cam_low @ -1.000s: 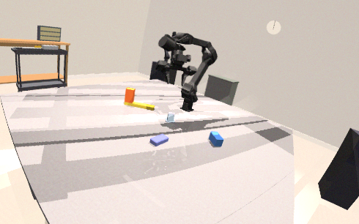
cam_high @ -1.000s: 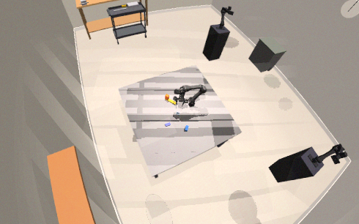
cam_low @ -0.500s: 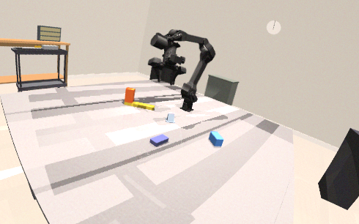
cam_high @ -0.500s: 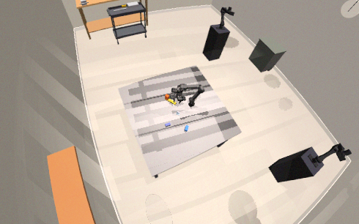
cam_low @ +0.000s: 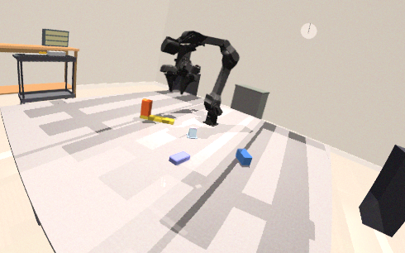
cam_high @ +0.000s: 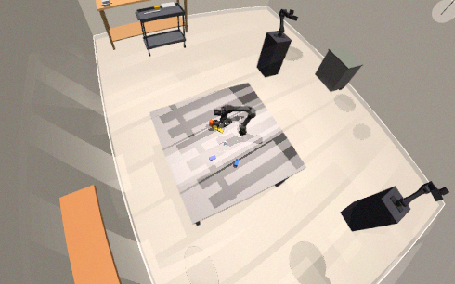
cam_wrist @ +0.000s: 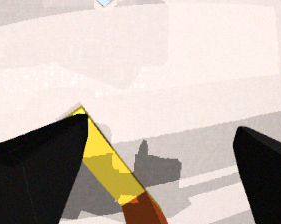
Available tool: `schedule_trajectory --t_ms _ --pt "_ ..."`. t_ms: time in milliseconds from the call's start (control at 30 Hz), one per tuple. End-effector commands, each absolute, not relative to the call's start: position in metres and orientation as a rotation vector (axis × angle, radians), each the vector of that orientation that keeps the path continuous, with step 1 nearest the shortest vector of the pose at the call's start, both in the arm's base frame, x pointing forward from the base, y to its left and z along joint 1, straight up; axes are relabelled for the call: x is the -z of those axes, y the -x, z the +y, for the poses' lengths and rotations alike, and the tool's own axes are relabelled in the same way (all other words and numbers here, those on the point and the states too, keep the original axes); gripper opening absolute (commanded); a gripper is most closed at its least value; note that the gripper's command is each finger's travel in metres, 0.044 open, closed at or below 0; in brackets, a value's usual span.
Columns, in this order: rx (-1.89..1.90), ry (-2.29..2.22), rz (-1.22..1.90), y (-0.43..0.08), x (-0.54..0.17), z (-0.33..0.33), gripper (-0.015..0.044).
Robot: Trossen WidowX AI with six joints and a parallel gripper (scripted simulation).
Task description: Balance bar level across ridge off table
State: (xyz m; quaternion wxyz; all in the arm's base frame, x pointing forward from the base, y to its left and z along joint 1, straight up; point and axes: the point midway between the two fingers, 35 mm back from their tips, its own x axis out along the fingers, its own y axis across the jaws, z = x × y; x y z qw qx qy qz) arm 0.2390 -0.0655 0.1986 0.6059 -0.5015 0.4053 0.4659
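Note:
The yellow bar lies low along the table, with an orange-red block upright at its left end in the exterior view. The small pale blue ridge stands apart from the bar, nearer the exterior camera. My gripper is open and empty, pointing down above the table. In the wrist view the left finger covers part of the bar's left side, and the block's lower part is cut off by the frame.
A blue block and a flat purple block lie on the table, nearer the exterior camera than the ridge. My arm's base stands to the right behind the ridge in the exterior view.

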Motion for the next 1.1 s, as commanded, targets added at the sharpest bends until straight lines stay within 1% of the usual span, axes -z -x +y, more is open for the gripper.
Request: schedule_trajectory --t_ms 0,767,1067 --pt "-1.133 1.242 0.942 -0.240 -0.198 -0.079 0.0315" --pt "-1.590 1.639 0.878 -0.235 -0.190 -0.149 0.0315" --pt "-1.606 1.649 0.874 -0.237 -0.179 -0.153 0.0315"
